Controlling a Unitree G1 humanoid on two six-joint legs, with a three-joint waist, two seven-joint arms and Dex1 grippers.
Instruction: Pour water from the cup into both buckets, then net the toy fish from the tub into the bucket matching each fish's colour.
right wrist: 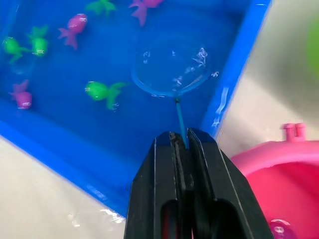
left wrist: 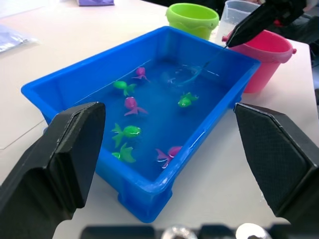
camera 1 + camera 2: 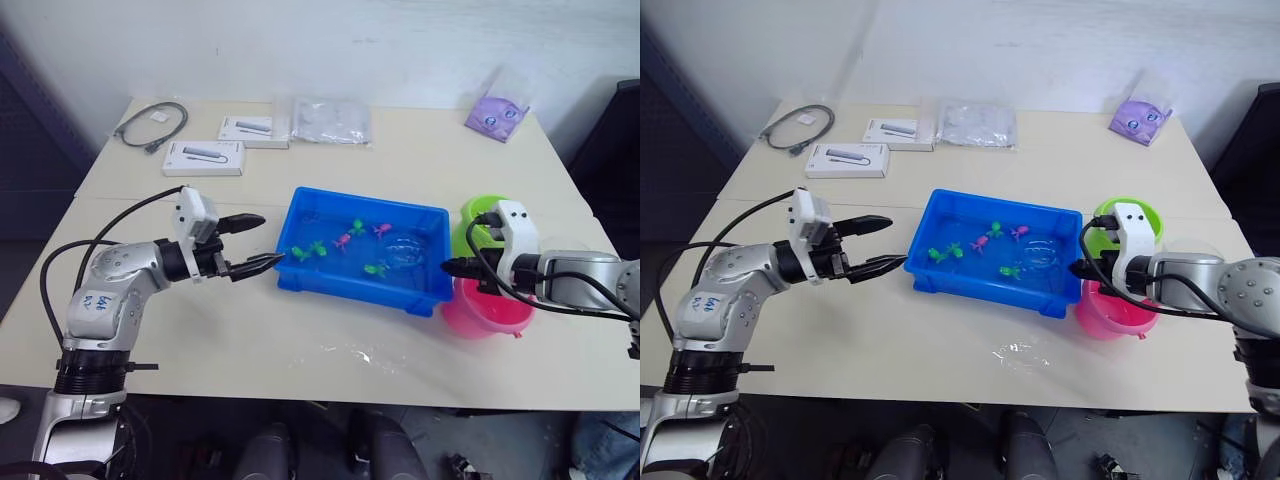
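1. While my right gripper pinches the net handle, its hoop sits dipped in the tub near a green fish (ready to scoop)
2. My left gripper waits spread beside the tub

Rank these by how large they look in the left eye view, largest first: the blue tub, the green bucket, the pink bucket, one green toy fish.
1. Blue tub, clearly largest.
2. Pink bucket and green bucket: look alike, both partly hidden by the right arm, so unranked.
3. Green toy fish, smallest by far.
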